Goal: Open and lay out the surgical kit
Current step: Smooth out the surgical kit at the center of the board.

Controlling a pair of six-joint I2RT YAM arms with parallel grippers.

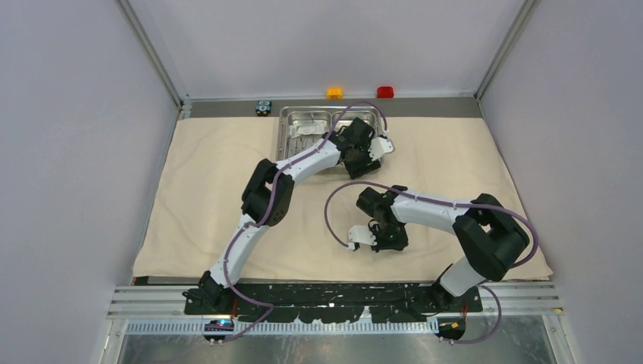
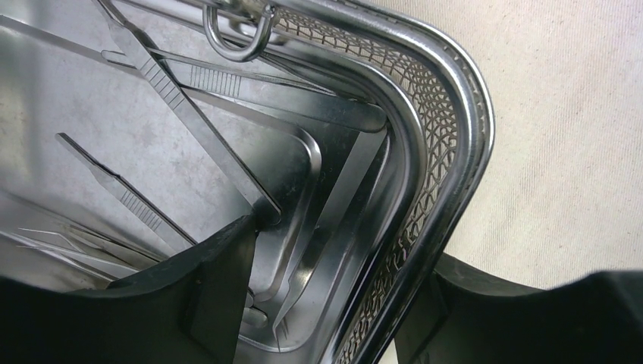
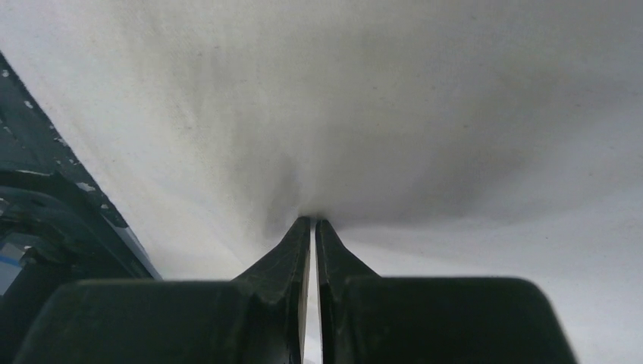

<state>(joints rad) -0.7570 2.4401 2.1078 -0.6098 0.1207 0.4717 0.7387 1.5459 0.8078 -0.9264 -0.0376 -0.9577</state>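
Observation:
The beige cloth wrap (image 1: 212, 189) lies spread flat over the table. The steel two-compartment tray (image 1: 282, 133) stands on it at the back centre. My left gripper (image 1: 366, 157) is open at the tray's near right corner. In the left wrist view it (image 2: 345, 243) straddles the tray rim (image 2: 455, 114), one finger inside and one outside. Tweezers (image 2: 318, 250) and thin straight tools (image 2: 182, 114) lie in the tray, and a ring handle (image 2: 235, 45) is fixed to its rim. My right gripper (image 1: 379, 236) is shut, pinching a pucker of the cloth (image 3: 379, 114) at its tips (image 3: 312, 224). I cannot make out the packet.
An orange button (image 1: 334, 92), a red button (image 1: 385, 92) and a small black-and-blue block (image 1: 263, 107) sit along the back edge behind the tray. Grey enclosure walls stand on both sides. The dark base rail (image 1: 334, 292) runs along the front edge.

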